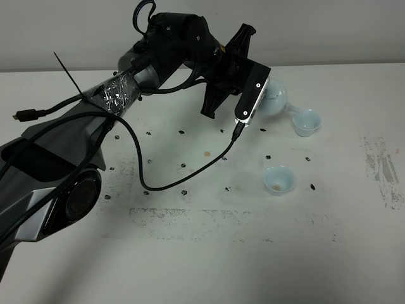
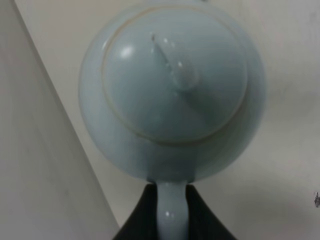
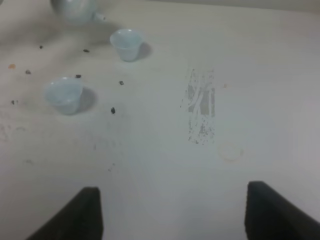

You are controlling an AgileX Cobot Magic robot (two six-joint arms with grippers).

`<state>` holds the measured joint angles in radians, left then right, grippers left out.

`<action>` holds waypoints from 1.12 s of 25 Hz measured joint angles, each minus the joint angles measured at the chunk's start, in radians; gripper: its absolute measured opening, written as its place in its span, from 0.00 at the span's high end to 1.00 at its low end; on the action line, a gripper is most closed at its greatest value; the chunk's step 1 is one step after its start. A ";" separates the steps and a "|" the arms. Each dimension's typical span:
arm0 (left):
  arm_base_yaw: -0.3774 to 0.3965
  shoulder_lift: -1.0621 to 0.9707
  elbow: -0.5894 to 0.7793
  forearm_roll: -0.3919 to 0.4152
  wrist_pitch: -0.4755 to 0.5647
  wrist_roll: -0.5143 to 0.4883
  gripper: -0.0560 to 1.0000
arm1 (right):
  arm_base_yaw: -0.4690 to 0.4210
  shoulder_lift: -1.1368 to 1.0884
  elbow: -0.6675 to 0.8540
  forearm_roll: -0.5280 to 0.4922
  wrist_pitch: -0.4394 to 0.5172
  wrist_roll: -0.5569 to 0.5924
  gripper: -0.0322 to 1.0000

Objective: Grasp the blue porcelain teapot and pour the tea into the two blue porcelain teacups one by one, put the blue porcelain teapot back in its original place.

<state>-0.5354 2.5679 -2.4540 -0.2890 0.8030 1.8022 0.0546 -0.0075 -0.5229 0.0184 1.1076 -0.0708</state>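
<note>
Left arm (image 1: 145,69), black, reaches from the near left across the middle to the far right part of the white tabletop (image 1: 209,266). A black cable (image 1: 140,166) loops from it down over the table.

The pale celadon-blue, glossy, round-bodied porcelain teapot (image 1: 278,95) is far and right of centre, partly hidden behind the arm's black wrist camera housing (image 1: 252,95). Its short spout (image 1: 291,109) points right, with the tip at the rim of the far teacup (image 1: 307,121), a small pale-blue glossy handleless porcelain cup. I cannot tell whether they touch, or whether the teapot rests on the table or hangs just above it.

The near teacup (image 1: 278,179), matching the other, stands nearer and a little left of it, well apart from the teapot. Both cups are upright, mouths up. A small tan patch shows inside the near one.

Left wrist view: the left gripper (image 2: 172,195) is pinched on the teapot's thin loop handle (image 2: 172,217), with black fingers (image 2: 142,222) pressed to it on both sides. The round lid (image 2: 145,110) with its long knob (image 2: 176,67) is seated on the body.

Right gripper (image 3: 173,192): jaws part open, with only tabletop between them. It is over the right part of the table, well apart from both cups.

Black specks (image 1: 182,132) are scattered mid-table. A grey scuffed patch (image 1: 380,168) lies at the right.
</note>
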 joint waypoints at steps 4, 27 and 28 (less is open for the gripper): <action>0.000 0.000 0.000 0.002 0.000 0.017 0.94 | 0.000 0.000 0.000 0.000 0.000 0.000 0.41; -0.010 0.000 0.000 0.101 -0.037 0.001 0.94 | 0.000 0.000 0.000 -0.001 0.000 0.000 0.41; -0.015 0.000 0.000 0.113 -0.039 -0.008 0.94 | 0.000 0.000 0.000 -0.002 0.000 0.000 0.41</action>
<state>-0.5500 2.5679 -2.4540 -0.1762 0.7637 1.7946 0.0546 -0.0075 -0.5229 0.0163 1.1076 -0.0708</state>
